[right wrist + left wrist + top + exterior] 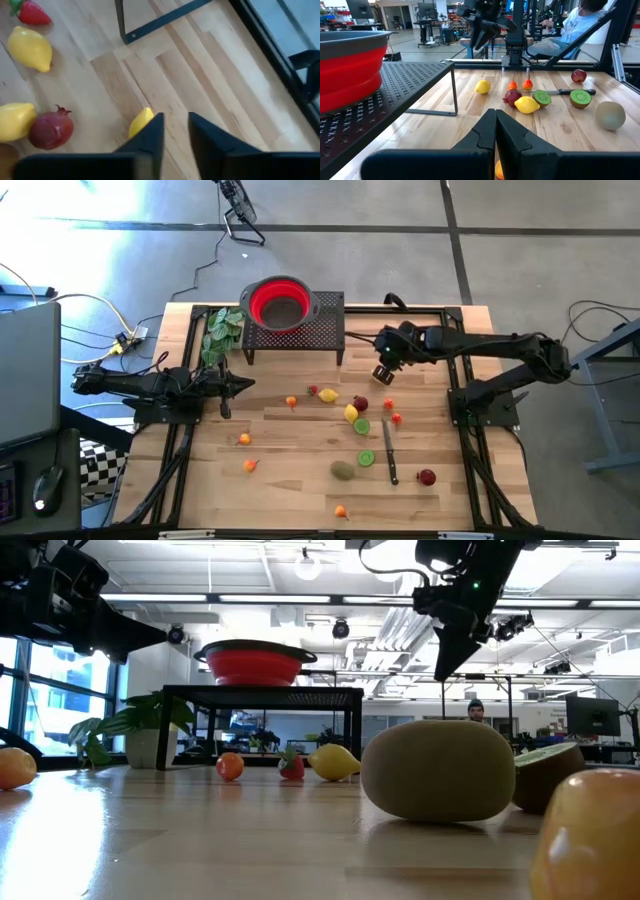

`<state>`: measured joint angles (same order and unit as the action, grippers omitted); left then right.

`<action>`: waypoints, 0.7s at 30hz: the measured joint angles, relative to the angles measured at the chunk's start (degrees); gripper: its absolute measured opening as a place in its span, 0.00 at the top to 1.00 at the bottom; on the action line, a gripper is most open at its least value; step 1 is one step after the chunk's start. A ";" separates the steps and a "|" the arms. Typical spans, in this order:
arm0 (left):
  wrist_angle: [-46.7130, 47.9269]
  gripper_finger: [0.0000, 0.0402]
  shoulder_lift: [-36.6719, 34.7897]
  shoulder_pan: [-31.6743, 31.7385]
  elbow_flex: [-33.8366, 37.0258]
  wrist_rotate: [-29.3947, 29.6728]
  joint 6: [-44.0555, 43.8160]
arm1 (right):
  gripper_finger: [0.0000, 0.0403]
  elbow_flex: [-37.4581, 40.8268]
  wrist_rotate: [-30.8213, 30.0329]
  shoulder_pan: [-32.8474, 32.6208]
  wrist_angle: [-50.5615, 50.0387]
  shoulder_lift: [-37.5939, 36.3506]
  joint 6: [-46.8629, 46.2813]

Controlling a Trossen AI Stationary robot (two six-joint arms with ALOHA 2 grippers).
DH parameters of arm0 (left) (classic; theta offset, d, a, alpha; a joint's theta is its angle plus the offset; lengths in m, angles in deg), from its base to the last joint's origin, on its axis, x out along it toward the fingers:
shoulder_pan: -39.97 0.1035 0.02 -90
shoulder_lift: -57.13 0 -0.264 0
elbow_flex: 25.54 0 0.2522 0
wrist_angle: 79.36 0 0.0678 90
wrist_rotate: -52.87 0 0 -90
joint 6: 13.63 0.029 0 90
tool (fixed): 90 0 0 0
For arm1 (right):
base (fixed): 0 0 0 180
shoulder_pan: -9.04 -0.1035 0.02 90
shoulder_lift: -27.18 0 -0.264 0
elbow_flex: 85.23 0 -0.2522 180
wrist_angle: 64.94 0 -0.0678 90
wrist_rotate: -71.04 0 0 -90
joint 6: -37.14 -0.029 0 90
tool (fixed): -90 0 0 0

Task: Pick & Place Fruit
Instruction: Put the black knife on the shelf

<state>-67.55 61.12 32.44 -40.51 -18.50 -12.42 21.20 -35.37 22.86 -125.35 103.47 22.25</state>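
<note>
Several small fruits lie scattered on the wooden table (300,480): lemons (328,395) (30,47), a dark red pomegranate (360,403) (50,130), a strawberry (30,14), kiwi halves (362,426) and a brown kiwi (343,470) (440,770). My right gripper (383,372) (176,130) hangs above the table right of the black stand. It slants down, slightly open, with nothing between its fingers. A lemon shows beside one finger, partly hidden by it. My left gripper (228,387) (495,130) waits shut and level at the table's left. That lemon lies on the table, well below my right gripper. The finger hides part of it, and the two do not touch.
A red bowl (277,302) sits on a black perforated stand (300,332) at the far middle, with a green leafy bunch (222,332) to its left. A slim dark knife (390,455) lies among the fruit. A seated person (580,20) shows beyond the table.
</note>
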 joint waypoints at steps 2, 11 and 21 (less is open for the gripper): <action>0.00 0.99 0.01 0.00 0.00 0.00 -0.02 | 0.66 0.01 0.15 0.22 0.01 0.00 -0.17; 0.00 0.99 0.00 0.00 0.00 0.02 -0.02 | 0.31 0.00 0.07 0.22 0.65 0.02 4.47; -0.01 0.99 0.00 0.00 0.00 0.07 -0.02 | 0.28 0.05 5.52 1.52 0.26 0.11 2.90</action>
<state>-67.57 61.12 32.44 -40.51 -18.43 -12.44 21.24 -29.84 24.38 -125.09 103.58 25.15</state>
